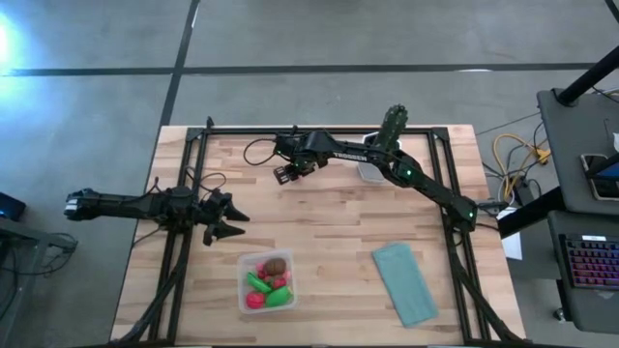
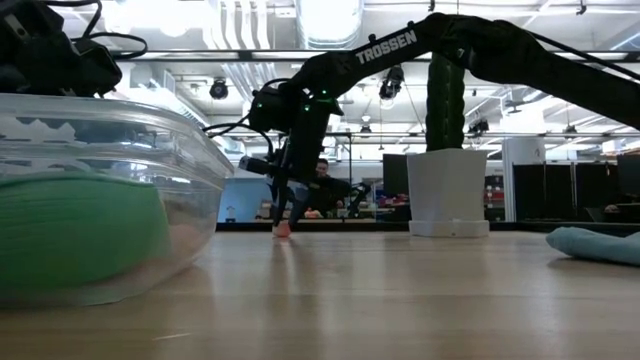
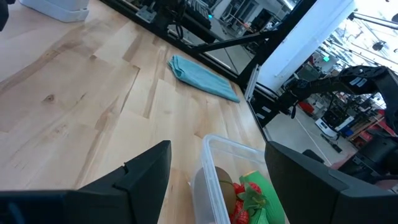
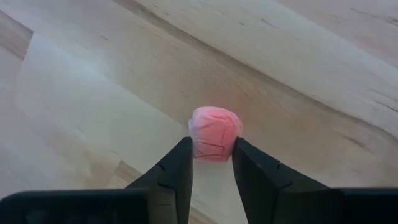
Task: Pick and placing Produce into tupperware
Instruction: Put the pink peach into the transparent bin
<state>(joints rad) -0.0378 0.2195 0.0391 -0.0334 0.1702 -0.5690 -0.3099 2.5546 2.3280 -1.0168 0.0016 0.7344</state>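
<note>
The clear tupperware [image 1: 266, 281] sits near the table's near edge and holds green, red and brown produce [image 1: 271, 285]; it also shows in the left wrist view [image 3: 214, 180] and close up in the low view [image 2: 110, 180]. A small pink round piece [image 4: 214, 127] sits at the far middle of the table. My right gripper [image 1: 287, 175] reaches over from the right and is shut on it [image 4: 211, 150]. My left gripper [image 1: 228, 222] waits open at the table's left, just left of the tupperware [image 3: 217, 152]. My right gripper pinches the pink piece by its two sides [image 4: 198, 142] between the fingertips [image 4: 181, 155]. The fingers come from above, pointing steeply down. In the low view the piece [image 2: 283, 231] sits at table level under the fingers.
A tall green cactus [image 1: 392, 126] in a white pot [image 2: 447, 192] stands at the far edge, close under the right arm. A flat teal cloth [image 1: 404, 282] lies near the right near corner. Bare wood stretches between the right gripper and the tupperware.
</note>
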